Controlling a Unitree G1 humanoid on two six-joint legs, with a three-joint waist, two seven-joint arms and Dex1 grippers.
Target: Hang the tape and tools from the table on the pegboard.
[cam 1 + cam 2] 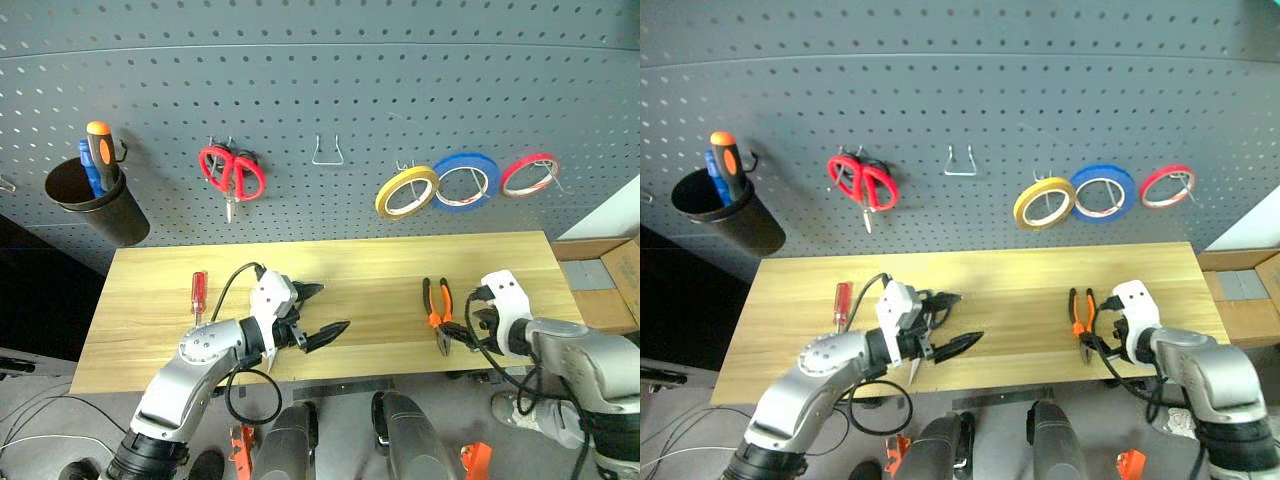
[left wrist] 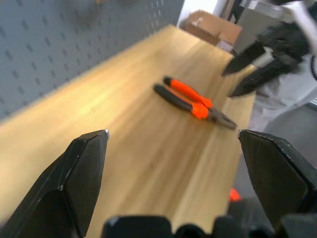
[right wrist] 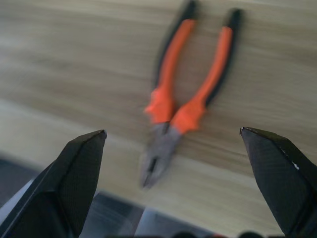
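Observation:
The yellow tape [image 1: 406,191] hangs on a hook of the grey pegboard [image 1: 320,80]. On the wooden table [image 1: 370,270] lie orange-and-black pliers [image 1: 437,303] at the right and a small red-handled screwdriver [image 1: 199,296] at the left. My right gripper [image 3: 172,131] is open and empty just above the table's front edge, by the pliers' [image 3: 183,99] nose. Over the table's middle, my left gripper [image 1: 333,307] is open and empty, pointing right toward the pliers [image 2: 190,101].
On the pegboard hang a black cup [image 1: 95,200] holding orange and blue screwdrivers, red scissors [image 1: 232,172], a bare metal hook [image 1: 328,152], a blue tape roll [image 1: 466,181] and a red tape roll [image 1: 529,174]. Cardboard boxes [image 1: 620,270] stand beyond the table's right end.

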